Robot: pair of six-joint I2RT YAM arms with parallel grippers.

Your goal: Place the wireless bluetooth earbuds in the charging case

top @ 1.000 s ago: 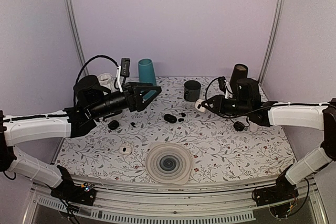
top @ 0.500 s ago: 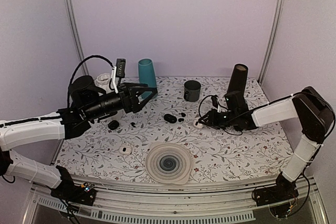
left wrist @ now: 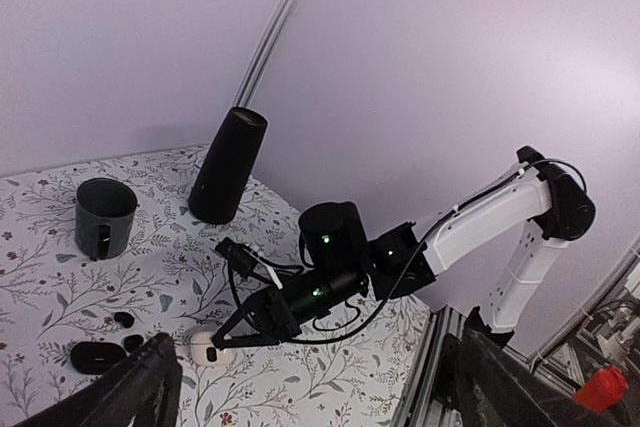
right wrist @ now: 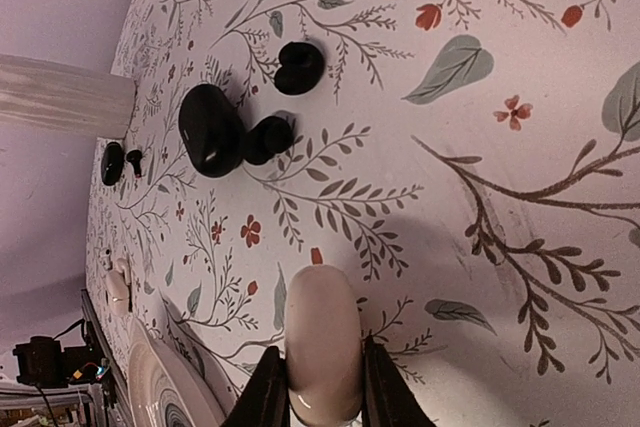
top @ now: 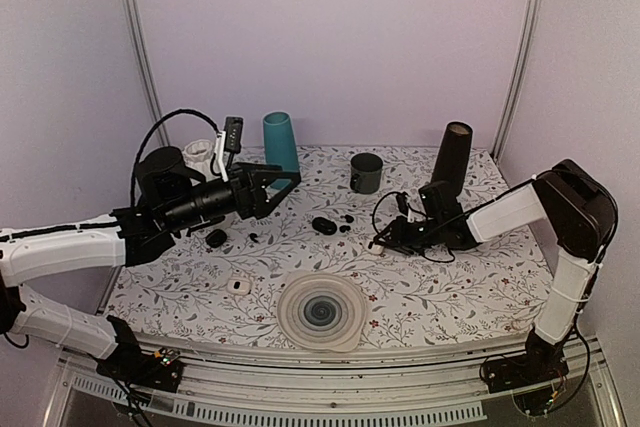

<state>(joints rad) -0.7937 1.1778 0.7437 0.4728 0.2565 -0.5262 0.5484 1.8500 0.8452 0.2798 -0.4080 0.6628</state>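
Two wireless bluetooth earbuds (right wrist: pixel 298 65) (right wrist: pixel 268 135), tiny and glossy black, lie on the floral table beside a black oval case (right wrist: pixel 210 129). From above, the buds (top: pixel 344 228) (top: pixel 349 217) sit just right of that case (top: pixel 323 225). My right gripper (right wrist: pixel 322 379) is shut on a closed white pebble-shaped charging case (right wrist: pixel 323 332), held low over the table, right of the buds (top: pixel 379 238). My left gripper (top: pixel 283 187) hovers open and empty above the back left. Its view shows the white case (left wrist: pixel 205 347) and the right arm.
A teal cup (top: pixel 281 144), a grey mug (top: pixel 366 173) and a tall black cup (top: pixel 452 152) stand along the back. A ribbed round dish (top: pixel 321 311) and another white case (top: pixel 237 285) lie near the front. More small black pieces (top: pixel 216 238) lie at left.
My right gripper has come down and toward the near side with the white case, close to the table. The left arm has shifted only slightly.
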